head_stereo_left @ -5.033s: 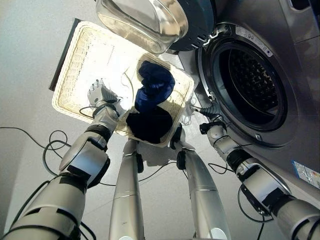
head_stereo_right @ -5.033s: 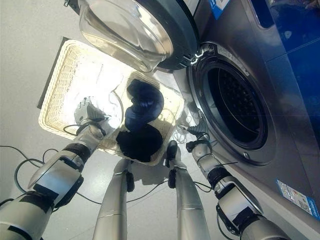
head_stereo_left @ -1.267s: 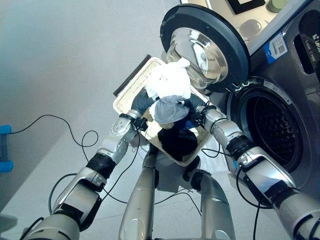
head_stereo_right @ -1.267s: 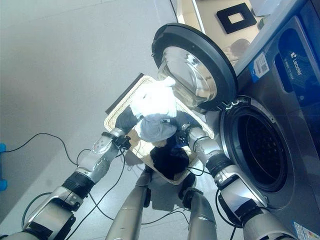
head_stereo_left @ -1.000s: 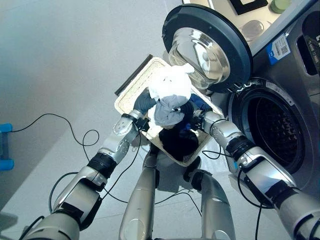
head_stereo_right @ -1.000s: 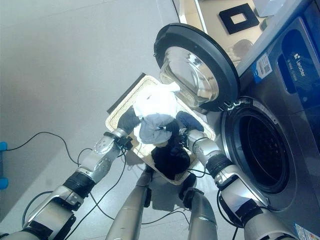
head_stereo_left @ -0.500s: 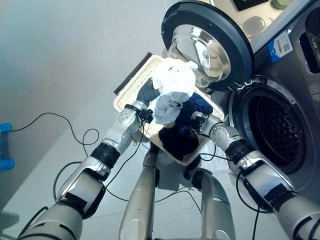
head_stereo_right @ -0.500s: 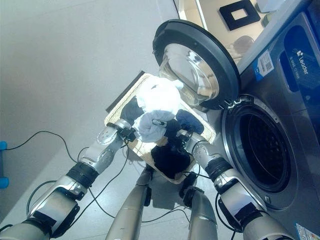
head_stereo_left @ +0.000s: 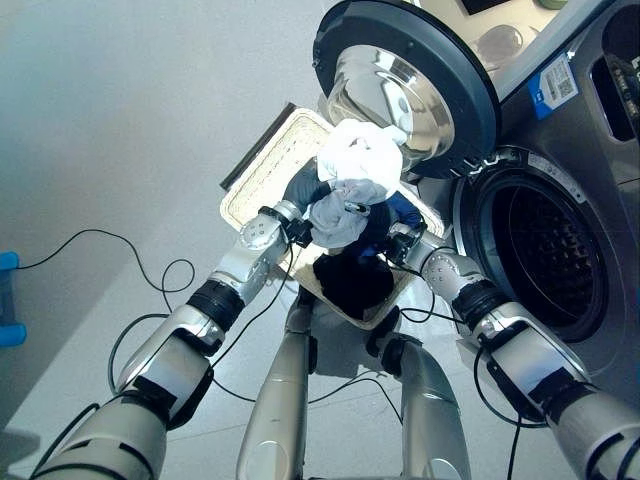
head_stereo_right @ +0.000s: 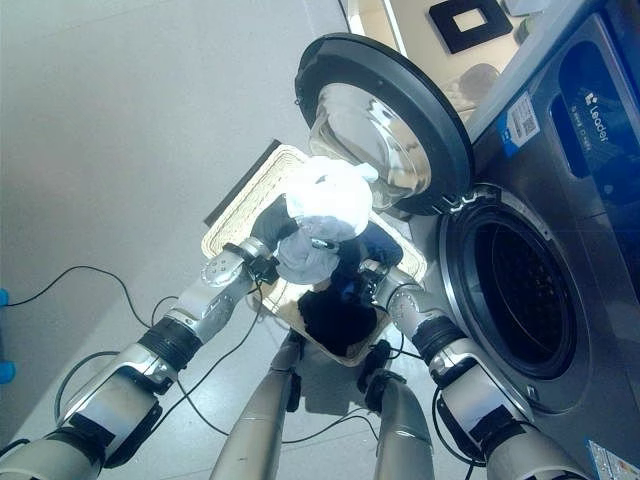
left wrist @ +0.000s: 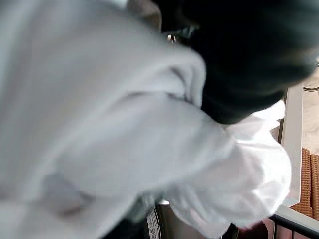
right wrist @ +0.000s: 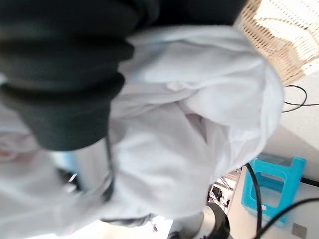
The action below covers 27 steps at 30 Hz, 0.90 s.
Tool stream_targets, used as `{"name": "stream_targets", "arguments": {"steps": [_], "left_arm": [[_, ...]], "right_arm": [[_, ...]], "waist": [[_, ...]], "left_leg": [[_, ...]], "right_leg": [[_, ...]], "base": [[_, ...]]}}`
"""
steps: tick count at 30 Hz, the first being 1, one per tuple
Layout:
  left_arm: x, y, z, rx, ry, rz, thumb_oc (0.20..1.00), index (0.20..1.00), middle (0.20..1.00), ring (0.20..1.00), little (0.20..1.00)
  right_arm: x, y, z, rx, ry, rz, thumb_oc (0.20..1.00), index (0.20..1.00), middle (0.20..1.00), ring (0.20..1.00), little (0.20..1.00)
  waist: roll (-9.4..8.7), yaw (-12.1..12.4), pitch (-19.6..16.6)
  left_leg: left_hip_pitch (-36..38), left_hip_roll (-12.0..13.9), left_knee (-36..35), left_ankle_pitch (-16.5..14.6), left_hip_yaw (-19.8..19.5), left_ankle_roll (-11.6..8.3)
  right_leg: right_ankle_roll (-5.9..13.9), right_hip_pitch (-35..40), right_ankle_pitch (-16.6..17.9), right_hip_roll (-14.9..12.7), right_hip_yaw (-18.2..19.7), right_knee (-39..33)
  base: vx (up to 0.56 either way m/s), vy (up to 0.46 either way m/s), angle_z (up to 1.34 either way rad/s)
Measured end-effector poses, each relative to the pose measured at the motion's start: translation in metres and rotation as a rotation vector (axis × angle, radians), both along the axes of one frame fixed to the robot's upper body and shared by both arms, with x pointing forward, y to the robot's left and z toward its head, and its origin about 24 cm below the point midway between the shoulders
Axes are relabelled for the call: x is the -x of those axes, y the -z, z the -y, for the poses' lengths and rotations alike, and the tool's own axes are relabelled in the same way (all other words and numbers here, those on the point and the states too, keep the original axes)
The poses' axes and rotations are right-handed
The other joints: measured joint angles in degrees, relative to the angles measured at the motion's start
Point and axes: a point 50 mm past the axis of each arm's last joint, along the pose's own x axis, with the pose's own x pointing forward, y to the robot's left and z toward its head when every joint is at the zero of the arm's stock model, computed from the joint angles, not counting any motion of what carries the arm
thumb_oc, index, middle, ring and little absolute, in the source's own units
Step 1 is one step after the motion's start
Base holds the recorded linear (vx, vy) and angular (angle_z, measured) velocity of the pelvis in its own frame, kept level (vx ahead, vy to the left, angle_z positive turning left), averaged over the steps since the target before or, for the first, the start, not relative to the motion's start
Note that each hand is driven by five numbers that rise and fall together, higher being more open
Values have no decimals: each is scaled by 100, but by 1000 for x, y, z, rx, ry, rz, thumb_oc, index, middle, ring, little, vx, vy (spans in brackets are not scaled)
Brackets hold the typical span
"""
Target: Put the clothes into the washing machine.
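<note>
A bundle of white clothes point(head_stereo_left: 358, 165) hangs above the wicker basket point(head_stereo_left: 262, 175), held between my two hands. My left hand point(head_stereo_left: 303, 186) is pushed into the bundle from the left, its dark cover point(left wrist: 249, 59) against the cloth point(left wrist: 99, 124). My right hand point(head_stereo_left: 385, 235) comes from the right, one dark-tipped finger hooked over a fold; its cover point(right wrist: 60, 74) lies on the cloth point(right wrist: 189, 124). Black clothes point(head_stereo_left: 352, 283) and a blue garment point(head_stereo_left: 407, 209) lie in the basket. The washing machine's drum point(head_stereo_left: 540, 265) stands open to the right.
The machine's round door point(head_stereo_left: 400, 75) is swung open just beyond the bundle, above the basket's far end. The basket sits on the grey floor next to the machine's front. A blue stool point(right wrist: 271, 179) stands on the floor.
Both hands have carried the white bundle a little higher and towards the open door. The left arm has stretched further out. The view has shifted slightly.
</note>
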Motion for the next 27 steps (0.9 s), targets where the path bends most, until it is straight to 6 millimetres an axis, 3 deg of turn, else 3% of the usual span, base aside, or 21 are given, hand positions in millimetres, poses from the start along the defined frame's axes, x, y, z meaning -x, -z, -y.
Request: {"name": "stream_targets", "arguments": {"steps": [17,18,27], "left_arm": [[-2,-8,-3,-92,-23,55,200,200,200,200,200],[-2,-8,-3,-94,-23,54,1000,1000,1000,1000,1000],[0,-4,4,-121,-11,51,1000,1000,1000,1000,1000]], "right_arm": [[-1,9,-7,-149,115,-76,200,200,200,200,200],[-1,10,-7,-160,118,-81,200,200,200,200,200],[-1,21,11,-332,239,-147,200,200,200,200,200]], "waist": [[7,-10,0],[7,-13,0],[8,-31,1]], "left_leg": [[-84,60,-26,14,20,-6],[-84,62,-32,13,29,-7],[-82,137,-89,13,204,-2]], "right_leg": [[-28,-94,22,20,23,-82],[-28,-103,22,23,30,-82],[-33,-129,130,130,118,-264]], "base": [[-3,2,0],[8,10,-4],[8,20,-9]]}}
